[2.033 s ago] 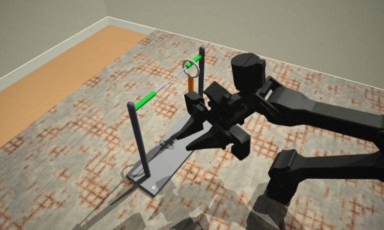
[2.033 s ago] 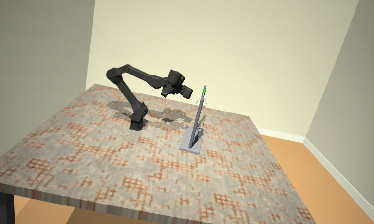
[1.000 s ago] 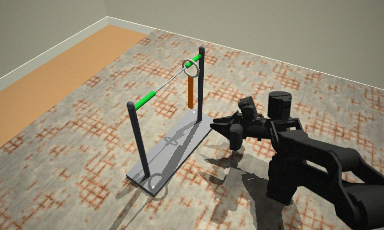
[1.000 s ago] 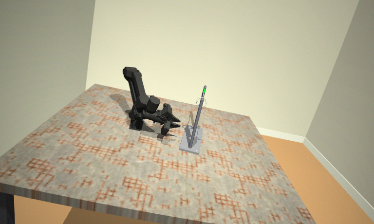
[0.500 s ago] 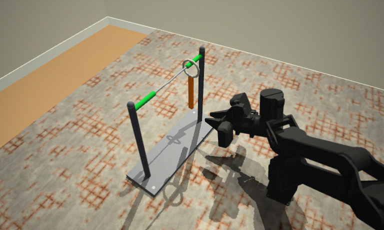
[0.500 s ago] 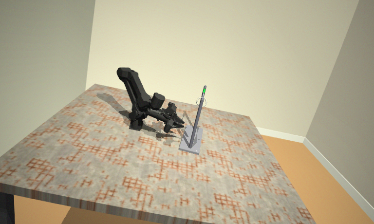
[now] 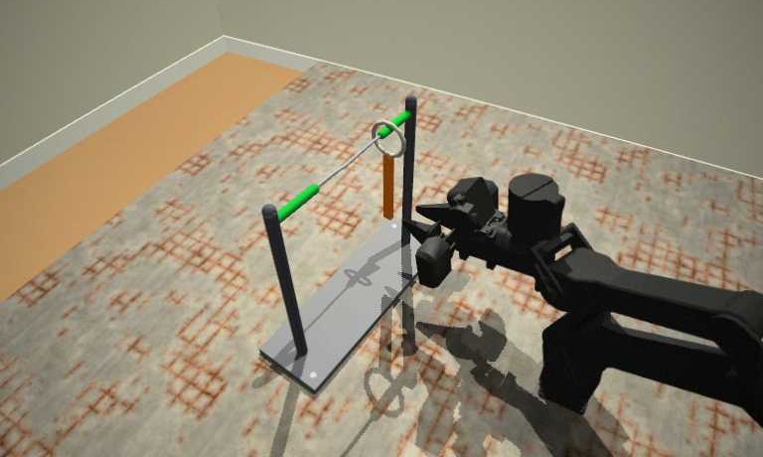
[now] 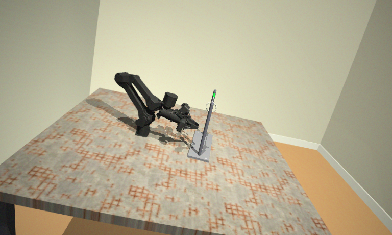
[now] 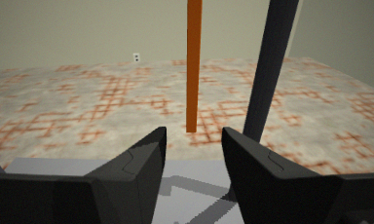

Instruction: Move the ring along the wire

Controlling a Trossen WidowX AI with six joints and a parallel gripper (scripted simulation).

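The pale ring (image 7: 403, 143) (image 8: 205, 107) hangs around the wire at the inner end of the far green part (image 7: 399, 122), close to the far post (image 7: 410, 177) (image 9: 273, 63). Its orange handle (image 7: 387, 188) (image 9: 193, 63) hangs straight down; in the exterior view I cannot make it out behind the front post (image 8: 205, 128). My gripper (image 7: 410, 215) (image 8: 198, 126) (image 9: 194, 133) is partly open and empty. Its tips are low, near the handle's bottom end, on the robot's side. In the wrist view the handle is lined up between them but beyond the tips.
The thin grey wire (image 7: 349, 162) runs to the other green part (image 7: 298, 203) (image 8: 214, 95) at the near post (image 7: 285, 283). Both posts stand on a grey base plate (image 7: 343, 317) (image 8: 207, 145) on the patterned table. The far post is just right of the handle in the wrist view.
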